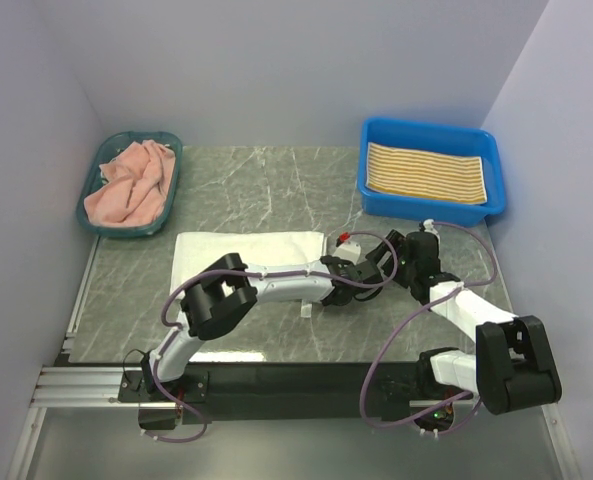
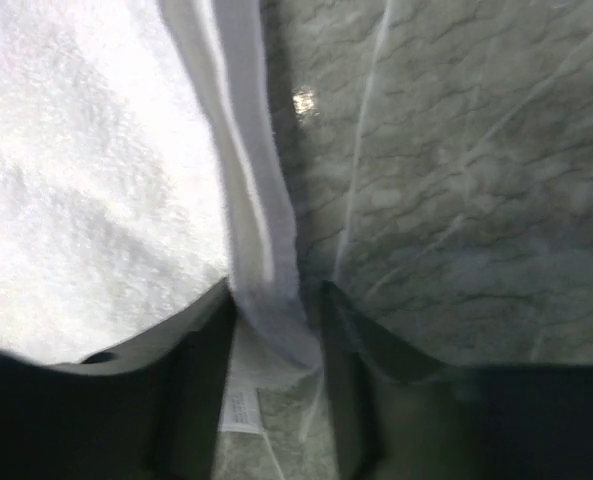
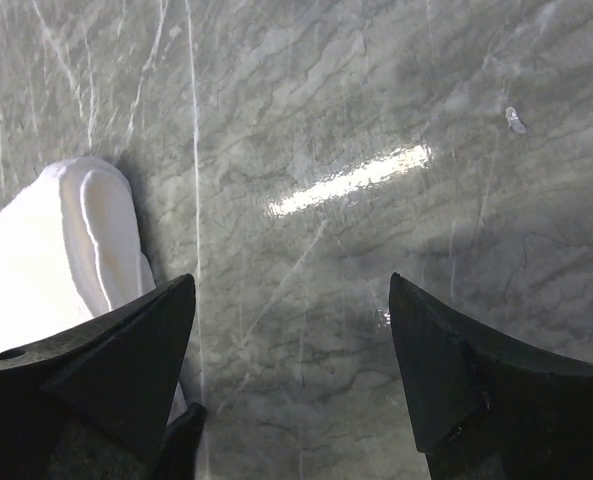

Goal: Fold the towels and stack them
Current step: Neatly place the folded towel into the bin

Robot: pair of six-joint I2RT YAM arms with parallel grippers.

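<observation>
At white towel (image 2: 76, 180) edge: left end effector (image 2: 276, 300) low, pinching.

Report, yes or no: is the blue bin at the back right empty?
No, a folded yellow-and-white striped towel lies flat inside the blue bin.

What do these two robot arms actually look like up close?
The left arm and right arm have slim white tube sections joined by chunky black housings, with thin purple cables looping alongside. The left claw and right claw each have two black wedge-shaped fingers.
</observation>
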